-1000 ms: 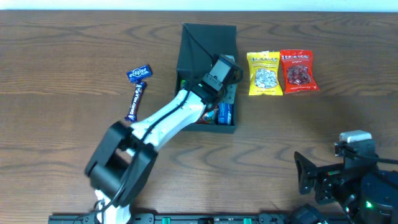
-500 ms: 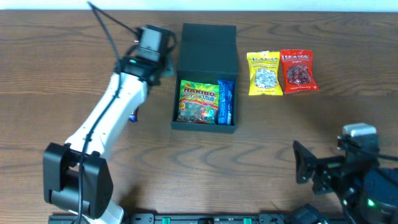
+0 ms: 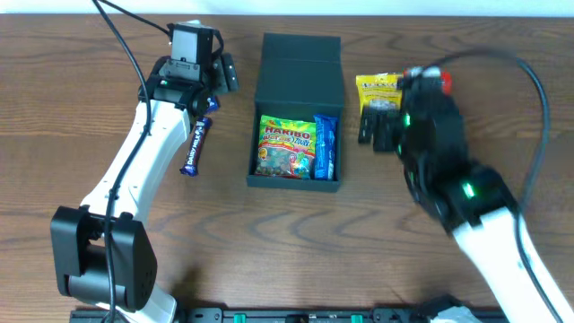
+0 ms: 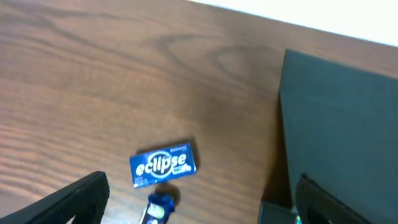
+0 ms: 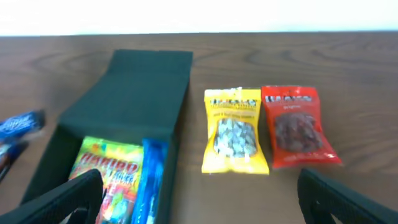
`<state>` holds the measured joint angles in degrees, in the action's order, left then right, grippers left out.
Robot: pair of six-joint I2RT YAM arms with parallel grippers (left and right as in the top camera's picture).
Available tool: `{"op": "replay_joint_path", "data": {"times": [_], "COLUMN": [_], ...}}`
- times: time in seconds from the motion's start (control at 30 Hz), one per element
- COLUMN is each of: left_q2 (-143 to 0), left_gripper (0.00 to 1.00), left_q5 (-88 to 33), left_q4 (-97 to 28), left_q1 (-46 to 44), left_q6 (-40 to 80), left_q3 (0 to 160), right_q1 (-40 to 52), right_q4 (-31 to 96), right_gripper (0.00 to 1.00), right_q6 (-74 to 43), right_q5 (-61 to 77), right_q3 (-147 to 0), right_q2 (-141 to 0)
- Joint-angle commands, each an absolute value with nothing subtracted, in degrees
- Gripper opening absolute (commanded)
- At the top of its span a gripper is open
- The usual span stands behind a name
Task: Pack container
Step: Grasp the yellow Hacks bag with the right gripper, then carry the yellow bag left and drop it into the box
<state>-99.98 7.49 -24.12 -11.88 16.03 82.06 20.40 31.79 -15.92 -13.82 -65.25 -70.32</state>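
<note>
The dark teal container (image 3: 298,63) stands open at the table's middle, its flap lid lying back. Inside lie a Haribo packet (image 3: 285,146) and a blue packet (image 3: 324,149). My left gripper (image 3: 197,85) hangs open left of the container. In the left wrist view it (image 4: 199,208) stands over a blue Eclipse packet (image 4: 163,165) and a blue bar (image 4: 158,208), holding nothing. My right gripper (image 3: 381,126) is open and empty beside the container's right wall. Just beyond it lie a yellow packet (image 5: 235,130) and a red packet (image 5: 297,127).
The blue bar (image 3: 195,144) lies lengthwise left of the container. My right arm (image 3: 466,188) crosses the right half of the table and covers most of the yellow packet (image 3: 377,85) and the red one. Brown wooden table (image 3: 81,117) surrounds everything.
My left gripper left the container, swung left over the Eclipse packet and opened; the Haribo packet now lies in the container. My right arm swung from the front right to the yellow and red packets.
</note>
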Motion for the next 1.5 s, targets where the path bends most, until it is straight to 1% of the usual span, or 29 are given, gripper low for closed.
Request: {"op": "replay_joint_path", "data": {"times": [0.0,0.1,0.2,0.23,0.33,0.5,0.7,0.8,1.03,1.07,1.13,1.17,1.2,1.23,1.27,1.33,1.37,1.47], "left_q2": [-99.70,-99.70,-99.70,-99.70,-99.70,-99.68,-99.68,-99.68,-99.68,-99.68,-99.68,-99.68,-99.68,-99.68,-99.68,-99.68,-99.66,-99.55], "left_gripper": [0.97,0.97,0.98,0.98,0.98,0.98,0.98,0.98,0.98,0.98,0.98,0.98,0.98,0.98,0.98,0.98,0.98,0.98], "left_q5": [7.42,7.40,7.40,7.35,5.72,4.43,4.43,4.45,4.47,4.47,4.47,4.49,4.49,4.47,4.54,5.23,5.69,6.59], "left_q4": [-23.35,-23.29,-23.29,-23.40,-24.01,-25.30,-26.06,-27.75,-28.93,-28.93,-28.93,-28.93,-28.93,-28.91,-28.86,-28.91,-28.91,-28.77], "left_q1": [-11.55,-11.64,-11.64,-11.64,-11.64,-11.64,-11.64,-11.64,-11.64,-11.64,-11.62,-11.62,-11.62,-11.62,-11.62,-11.62,-11.57,-11.49], "left_q6": [14.76,14.76,14.76,14.76,14.76,14.81,14.79,14.76,14.76,14.76,14.74,14.72,14.72,14.55,13.96,13.63,13.63,12.58], "left_q3": [83.09,83.09,83.09,83.09,83.09,83.09,83.09,83.09,83.09,83.09,83.09,83.09,83.09,83.09,83.09,83.09,83.09,83.11], "right_q1": [11.94,5.17,3.07,3.20,3.75,3.81,4.51,5.56,8.19,8.36,8.51,8.49,8.49,8.49,8.49,8.49,8.49,8.49], "right_q4": [28.21,24.53,21.58,20.32,18.20,17.26,13.63,11.18,8.47,8.49,8.62,8.71,8.71,8.75,8.95,10.41,11.77,17.08], "right_gripper": [0.96,0.92,0.89,0.88,0.89,0.89,0.85,0.83,0.72,0.69,0.57,0.47,0.41,0.33,0.22,0.06,0.01,0.01], "right_q6": [-15.86,-15.03,-9.85,-7.33,-4.75,-3.92,-2.87,-2.92,-2.92,-2.96,-4.36,-4.89,-5.56,-5.74,-5.74,-5.74,-5.72,-5.67], "right_q5": [-3.90,2.72,6.50,7.60,7.57,7.77,7.60,4.32,-0.03,-0.62,-2.00,-2.00,-2.00,-1.96,-1.96,-1.96,-1.96,-1.96], "right_q3": [-65.17,-65.17,-65.17,-65.17,-65.17,-65.17,-65.17,-65.17,-65.17,-65.17,-65.17,-65.17,-65.17,-65.25,-65.52,-66.63,-67.66,-71.81], "right_q2": [-77.54,-84.09,-89.84,-91.94,-96.03,-102.50,-107.04,-108.84,-112.86,-113.36,-114.17,-114.21,-114.19,-114.10,-114.10,-114.10,-113.93,-112.44]}}
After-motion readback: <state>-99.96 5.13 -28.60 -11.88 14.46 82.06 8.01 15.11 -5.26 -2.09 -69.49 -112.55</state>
